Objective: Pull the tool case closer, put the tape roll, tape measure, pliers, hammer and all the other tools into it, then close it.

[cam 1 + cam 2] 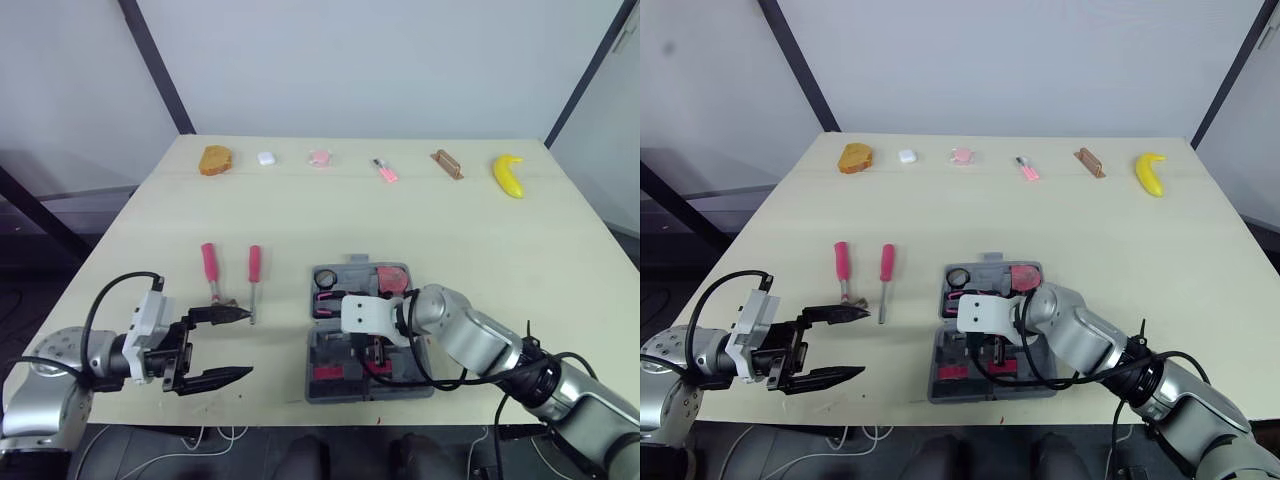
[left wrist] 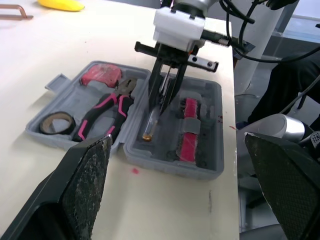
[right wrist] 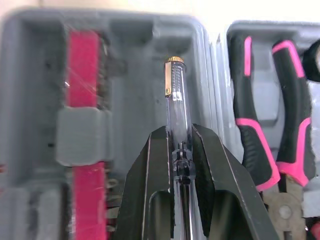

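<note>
Right gripper (image 3: 180,134): clamped on a clear-handled screwdriver (image 3: 176,87), which is held low over the open tool case (image 1: 350,392) directly beneath. Pliers (image 3: 252,107) are seated in the half beside its fingers.
Left gripper (image 1: 249,344): fingers spread apart, nothing held. A red-handled hammer and a red-handled screwdriver are laid just beyond its tips.

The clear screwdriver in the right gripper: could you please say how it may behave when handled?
The clear screwdriver looks slim and round, so it may roll unless seated in the tool case. Its smooth barrel could slip in the right gripper. It is probably light and stiff.
</note>
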Robot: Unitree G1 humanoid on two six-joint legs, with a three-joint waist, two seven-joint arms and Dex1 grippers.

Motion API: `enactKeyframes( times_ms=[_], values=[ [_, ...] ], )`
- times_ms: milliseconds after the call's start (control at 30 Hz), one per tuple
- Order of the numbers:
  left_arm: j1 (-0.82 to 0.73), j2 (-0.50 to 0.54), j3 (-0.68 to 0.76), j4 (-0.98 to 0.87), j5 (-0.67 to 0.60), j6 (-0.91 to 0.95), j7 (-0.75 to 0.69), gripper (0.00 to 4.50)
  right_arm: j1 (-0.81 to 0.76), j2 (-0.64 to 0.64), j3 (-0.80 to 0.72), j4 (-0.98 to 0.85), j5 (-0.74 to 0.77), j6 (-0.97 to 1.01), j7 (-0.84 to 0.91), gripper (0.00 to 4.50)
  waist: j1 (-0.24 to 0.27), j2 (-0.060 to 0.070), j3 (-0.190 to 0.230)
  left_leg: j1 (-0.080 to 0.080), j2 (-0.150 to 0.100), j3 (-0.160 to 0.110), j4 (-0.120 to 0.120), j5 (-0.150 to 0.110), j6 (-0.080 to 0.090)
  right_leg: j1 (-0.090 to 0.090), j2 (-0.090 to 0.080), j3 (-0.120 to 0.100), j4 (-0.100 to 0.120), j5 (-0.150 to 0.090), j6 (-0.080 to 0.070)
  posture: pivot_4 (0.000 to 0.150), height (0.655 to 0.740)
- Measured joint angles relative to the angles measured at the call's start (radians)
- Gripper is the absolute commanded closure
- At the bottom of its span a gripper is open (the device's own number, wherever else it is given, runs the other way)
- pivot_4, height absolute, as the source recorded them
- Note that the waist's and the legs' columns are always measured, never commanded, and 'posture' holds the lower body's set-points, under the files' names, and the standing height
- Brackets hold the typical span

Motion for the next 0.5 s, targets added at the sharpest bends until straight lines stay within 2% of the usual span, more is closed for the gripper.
enactKeyframes(
  times_ms=[500],
  values=[
    [0.004,0.000,0.000,-0.004,0.000,0.001,0.024,0.00,0.003,0.073,-0.004,0.081,-0.071,-0.081,0.010,4.48,-0.025,-0.001,-0.001,0.002,0.000,-0.001,0.000,0.000,0.000,0.000,0.001,0.000,0.005,-0.001,-0.001,0.150,0.7400]
  ],
)
